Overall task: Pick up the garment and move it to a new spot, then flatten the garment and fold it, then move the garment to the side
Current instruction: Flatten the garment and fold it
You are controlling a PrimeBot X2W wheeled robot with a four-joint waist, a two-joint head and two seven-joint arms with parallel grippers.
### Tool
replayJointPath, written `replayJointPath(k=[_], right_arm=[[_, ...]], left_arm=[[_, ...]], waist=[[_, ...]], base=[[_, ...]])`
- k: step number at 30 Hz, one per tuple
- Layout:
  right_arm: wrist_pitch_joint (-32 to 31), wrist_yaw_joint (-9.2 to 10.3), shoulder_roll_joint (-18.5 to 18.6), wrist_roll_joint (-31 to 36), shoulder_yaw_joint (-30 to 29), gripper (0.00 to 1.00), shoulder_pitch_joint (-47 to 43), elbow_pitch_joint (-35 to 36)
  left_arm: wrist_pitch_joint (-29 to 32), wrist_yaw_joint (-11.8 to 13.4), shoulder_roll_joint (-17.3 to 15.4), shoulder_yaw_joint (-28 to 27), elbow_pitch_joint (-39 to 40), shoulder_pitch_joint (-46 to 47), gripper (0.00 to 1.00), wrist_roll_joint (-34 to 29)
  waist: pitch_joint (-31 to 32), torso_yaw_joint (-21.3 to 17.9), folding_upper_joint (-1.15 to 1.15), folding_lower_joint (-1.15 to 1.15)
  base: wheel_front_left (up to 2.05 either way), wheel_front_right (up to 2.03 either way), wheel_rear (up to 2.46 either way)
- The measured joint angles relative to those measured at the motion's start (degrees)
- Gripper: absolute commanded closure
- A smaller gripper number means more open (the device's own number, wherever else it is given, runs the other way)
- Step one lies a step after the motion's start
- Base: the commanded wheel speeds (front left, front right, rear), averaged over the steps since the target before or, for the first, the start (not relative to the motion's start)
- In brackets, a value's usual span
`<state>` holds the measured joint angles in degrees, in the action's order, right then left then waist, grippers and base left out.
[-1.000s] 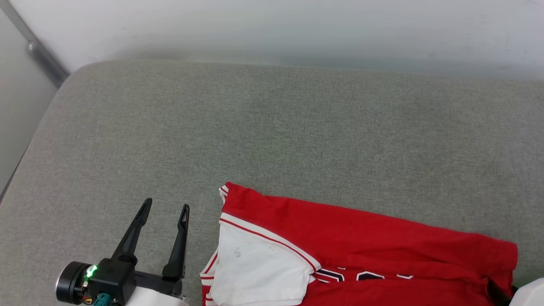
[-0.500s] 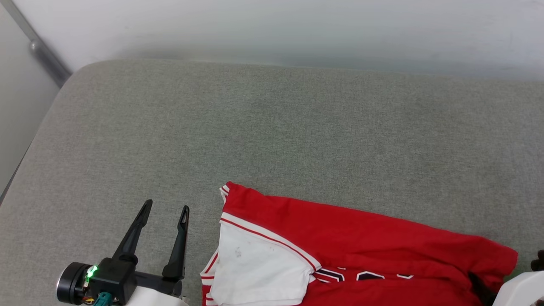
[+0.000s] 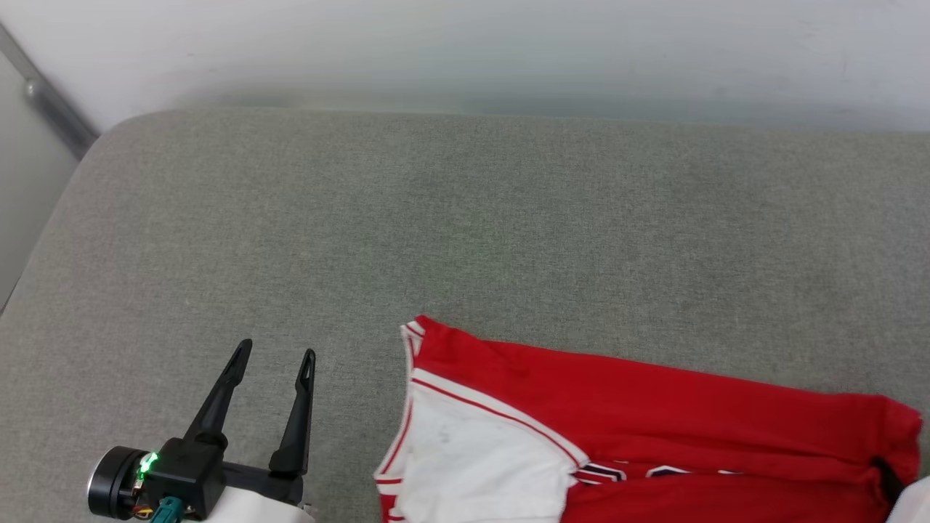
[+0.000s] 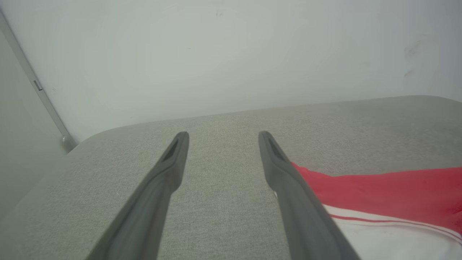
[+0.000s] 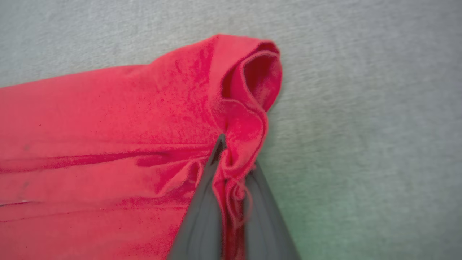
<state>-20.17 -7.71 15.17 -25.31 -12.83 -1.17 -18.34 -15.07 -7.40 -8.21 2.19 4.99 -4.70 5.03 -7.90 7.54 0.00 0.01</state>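
The garment [image 3: 654,407] is a red shirt with a white sleeve [image 3: 479,465] and red-striped trim. It lies on the grey cushion at the lower right of the head view. In the right wrist view, my right gripper [image 5: 234,155] is shut on a bunched fold at the red garment's [image 5: 108,119] edge, with fabric pinched between the fingers. My left gripper [image 3: 277,349] stands open to the left of the garment, not touching it. The left wrist view shows the left gripper [image 4: 222,133] with nothing between its fingers and the garment [image 4: 379,187] beside its right finger.
The grey cushion [image 3: 465,218] stretches wide behind and to the left of the garment. A pale wall [image 3: 465,51] runs along its far edge. A metal rail [image 3: 51,109] slants past the far left corner. My pale right forearm [image 3: 912,505] shows at the lower right corner.
My right gripper has shut on the garment's right edge, which now puckers. The garment has slid right across the cushion. The head camera has shifted a little; the left gripper stays open.
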Motion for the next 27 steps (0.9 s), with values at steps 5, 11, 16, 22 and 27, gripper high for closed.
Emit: replayJointPath(k=[5, 11, 16, 22, 27], right_arm=[[1.47, 0.14, 1.13, 4.59, -7.13, 1.00, 0.69, -1.85], [1.71, 0.15, 0.85, 6.30, -9.49, 1.00, 1.51, -1.68], [1.45, 0.19, -0.36, 5.49, -7.70, 1.00, 1.01, 1.86], [-1.02, 0.21, -2.37, 3.63, -3.14, 1.00, -1.92, 8.87], [-5.22, 0.21, -4.99, 3.10, 1.86, 1.00, -4.22, 15.78]], left_arm=[[0.00, 0.00, -0.26, -0.05, 0.02, 0.01, 0.00, -0.02], [0.00, -0.01, -0.62, -0.18, -0.11, -0.01, 0.00, -0.18], [0.01, -0.01, -0.74, -0.37, -0.22, -0.20, 0.00, -0.18], [0.00, -0.01, -0.67, -0.26, -0.36, -1.03, 0.00, -0.18], [0.01, -0.01, -0.76, 0.31, -0.38, -1.20, 0.00, -0.15]], waist=[[0.02, -0.87, 0.00, 0.00], [0.38, -1.98, 0.00, 0.00], [1.17, -2.82, 0.00, 0.00], [2.64, -3.48, 0.00, 0.00], [3.33, -3.27, 0.00, -0.01]], base=[[0.00, 0.00, 0.00], [0.00, 0.00, 0.00], [0.00, 0.00, 0.00], [0.00, 0.00, 0.00], [0.00, 0.00, 0.00]])
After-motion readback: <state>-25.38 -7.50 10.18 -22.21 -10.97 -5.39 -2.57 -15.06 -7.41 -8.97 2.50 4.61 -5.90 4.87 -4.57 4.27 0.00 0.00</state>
